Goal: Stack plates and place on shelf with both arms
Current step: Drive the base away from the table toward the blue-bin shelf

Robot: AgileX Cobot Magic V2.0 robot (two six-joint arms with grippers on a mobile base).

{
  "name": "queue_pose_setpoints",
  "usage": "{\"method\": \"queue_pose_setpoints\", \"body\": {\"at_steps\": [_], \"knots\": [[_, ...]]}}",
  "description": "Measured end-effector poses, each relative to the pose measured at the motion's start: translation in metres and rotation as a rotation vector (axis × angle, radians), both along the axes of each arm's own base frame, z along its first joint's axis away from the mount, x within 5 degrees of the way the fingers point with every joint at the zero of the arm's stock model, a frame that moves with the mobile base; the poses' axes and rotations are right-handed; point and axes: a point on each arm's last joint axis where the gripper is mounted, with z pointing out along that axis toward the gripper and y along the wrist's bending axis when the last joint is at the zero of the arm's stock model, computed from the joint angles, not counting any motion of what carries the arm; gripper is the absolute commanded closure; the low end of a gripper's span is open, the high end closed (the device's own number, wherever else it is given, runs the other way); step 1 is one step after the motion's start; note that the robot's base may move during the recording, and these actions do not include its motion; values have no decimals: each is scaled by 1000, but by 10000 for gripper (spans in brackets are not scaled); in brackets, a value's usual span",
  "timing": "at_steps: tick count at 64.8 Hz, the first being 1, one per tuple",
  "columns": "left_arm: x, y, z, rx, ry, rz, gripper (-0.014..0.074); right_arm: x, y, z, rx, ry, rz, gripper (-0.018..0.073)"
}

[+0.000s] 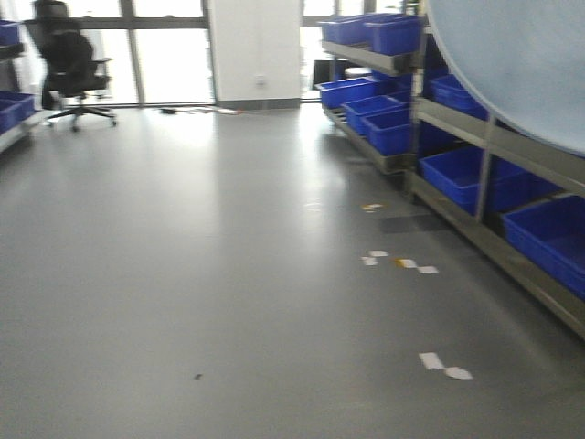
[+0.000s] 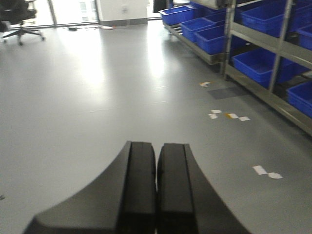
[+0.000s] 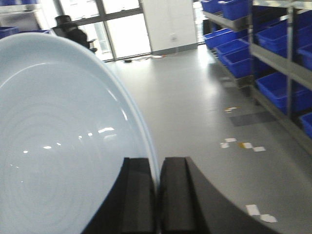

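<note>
- Here, the right gripper point(image 3: 158, 168) is clenched on the rim of a plate point(image 3: 63, 146). Its two black fingers point(image 3: 139, 195) stand close on either side of the plate's edge, at six o'clock in the right wrist view.
- The plate is glossy, pale blue-white and tilted up on edge. It fills that view from seven round to eleven o'clock, and faint rings show on its flat bottom.
- In the front view the same pale disc cuts across the corner at two o'clock, in front of the shelf rack point(image 1: 494, 137).
- The left gripper point(image 2: 157, 151) is closed with nothing in it. Its fingers press together with only a thin seam between them, at six o'clock in its own view, above the bare grey floor point(image 1: 183, 274).
- Blue bins point(image 1: 388, 128) sit in rows on the rack's tiers, from one to four o'clock in the front view.
- White paper scraps point(image 1: 443, 364) lie on the floor near the foot of the rack, at about five o'clock.
- A black office chair point(image 1: 73, 69) stands at ten o'clock, before bright windows point(image 1: 169, 55).
</note>
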Motion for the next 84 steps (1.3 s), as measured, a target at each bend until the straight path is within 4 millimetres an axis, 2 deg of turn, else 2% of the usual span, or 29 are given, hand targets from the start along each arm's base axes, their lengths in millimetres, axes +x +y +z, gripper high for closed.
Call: {"method": "queue_pose_setpoints", "body": {"at_steps": [84], "knots": [[0,1,0,0,0,6,514,0,0,0,0,0,0,511]]}}
